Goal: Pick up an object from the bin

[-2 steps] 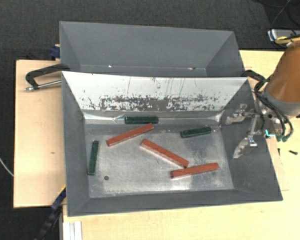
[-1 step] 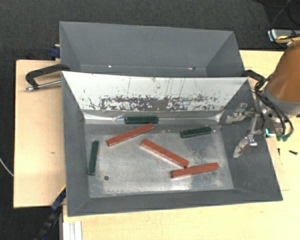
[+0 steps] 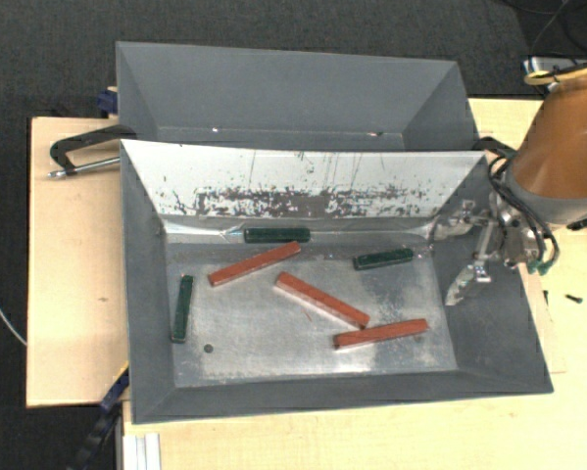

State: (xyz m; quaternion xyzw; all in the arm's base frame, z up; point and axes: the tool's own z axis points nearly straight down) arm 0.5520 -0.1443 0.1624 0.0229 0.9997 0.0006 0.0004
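Hovering over bin's [image 3: 499, 336] right wall, claw [image 3: 466, 278], red bar [image 3: 381, 333] nearby, not touching

in the bin [image 3: 264, 351], five bars [image 3: 322, 301] lie mid-floor, a sixth bar [image 3: 181, 308] left, the hand [image 3: 466, 287] above the right wall.

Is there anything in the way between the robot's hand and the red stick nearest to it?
Nothing visible is. The hand sits by the grey metal bin's right wall, and bare floor lies between it and the flat red bar. The short dark green bar lies higher in the view, off that path.
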